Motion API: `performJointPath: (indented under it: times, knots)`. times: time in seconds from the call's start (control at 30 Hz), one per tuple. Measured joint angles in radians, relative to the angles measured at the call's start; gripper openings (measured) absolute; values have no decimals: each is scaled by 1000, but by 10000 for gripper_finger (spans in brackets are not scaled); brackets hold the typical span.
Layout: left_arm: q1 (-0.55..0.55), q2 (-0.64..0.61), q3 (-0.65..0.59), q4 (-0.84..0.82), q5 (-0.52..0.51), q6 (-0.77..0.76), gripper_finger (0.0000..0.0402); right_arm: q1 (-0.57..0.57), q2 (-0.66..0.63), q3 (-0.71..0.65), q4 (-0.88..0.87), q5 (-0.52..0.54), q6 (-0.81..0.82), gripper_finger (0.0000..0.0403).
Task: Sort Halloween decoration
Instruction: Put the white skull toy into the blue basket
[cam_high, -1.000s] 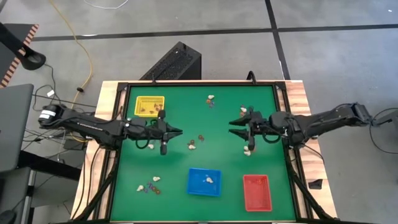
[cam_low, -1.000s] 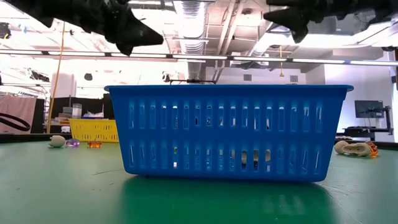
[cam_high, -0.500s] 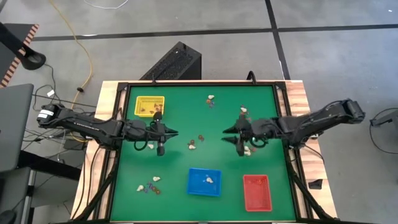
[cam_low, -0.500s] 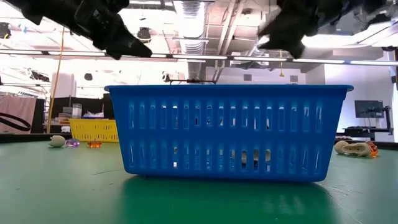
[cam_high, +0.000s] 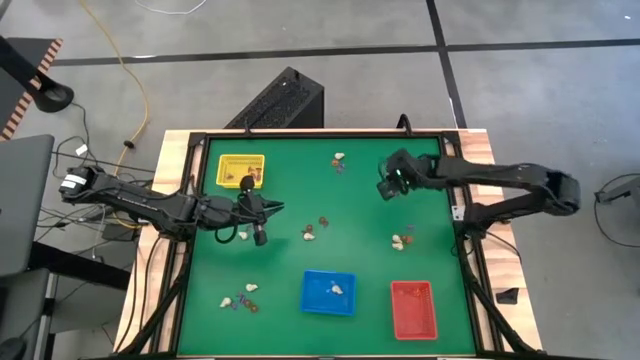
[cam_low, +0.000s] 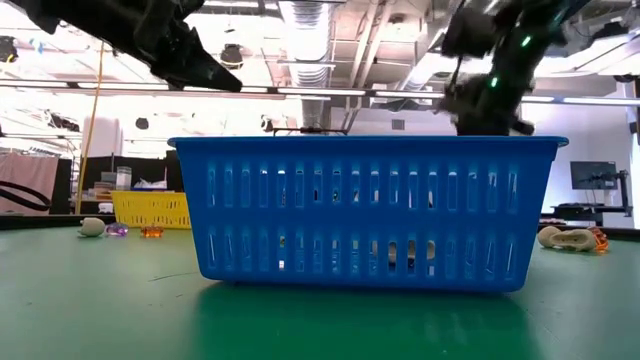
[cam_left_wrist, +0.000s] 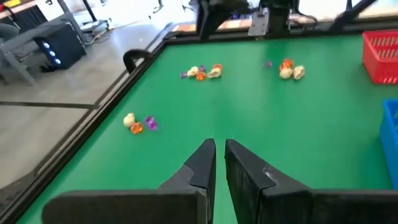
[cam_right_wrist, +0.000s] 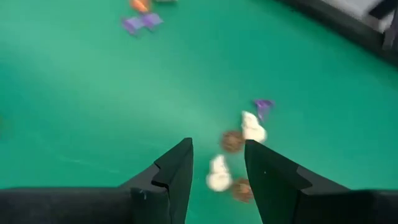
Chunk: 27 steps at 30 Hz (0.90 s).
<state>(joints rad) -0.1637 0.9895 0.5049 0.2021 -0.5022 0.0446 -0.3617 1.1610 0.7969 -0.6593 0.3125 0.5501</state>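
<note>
1. Pincers first: the left pincer (cam_high: 268, 209) is being held above the green surface (cam_high: 360, 250), just beside the yellow tray (cam_high: 240, 171); its dark fingers (cam_left_wrist: 202, 163) are being kept almost together, and nothing is being gripped between them.
2. The right pincer (cam_high: 385, 186) is being held over the far right part of the surface, with its fingers (cam_right_wrist: 175, 167) spread apart and nothing clamped.
3. Directly beyond those spread fingers, a small cluster of trinkets (cam_right_wrist: 239, 152) is being shown: whitish-cream lumps, brown rounded bits and one purple piece, lying on the felt-like green.
4. Halloween decoration (cam_high: 314, 229) is being left scattered in little groups across the surface, some near the middle, some near the front left corner.
5. A slotted, rectangular blue tray (cam_low: 365, 210) of plastic is being shown up close in the low view, and a red tray (cam_high: 413, 309) is being kept at the front right.
</note>
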Motion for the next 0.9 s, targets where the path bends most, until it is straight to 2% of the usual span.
performJointPath:
  times: [0.13, 0.23, 0.43, 0.57, 0.9]
  knots:
    - [18, 13, 0, -8, 13, 3, 37, -149, 100, -1, 36, -90, -55, 182]
    - [32, 25, 1, -2, 51, -2, 53, -218, 164, -1, 48, -131, -81, 194]
    - [43, 50, 0, -9, 152, -30, 108, -250, 254, -1, 104, -131, -113, 223]
    - [43, 59, 0, -20, 150, -36, 138, -256, 305, -1, 143, -136, -130, 230]
    - [40, 18, 0, -66, 116, -56, 149, -264, 400, -1, 153, -135, -141, 230]
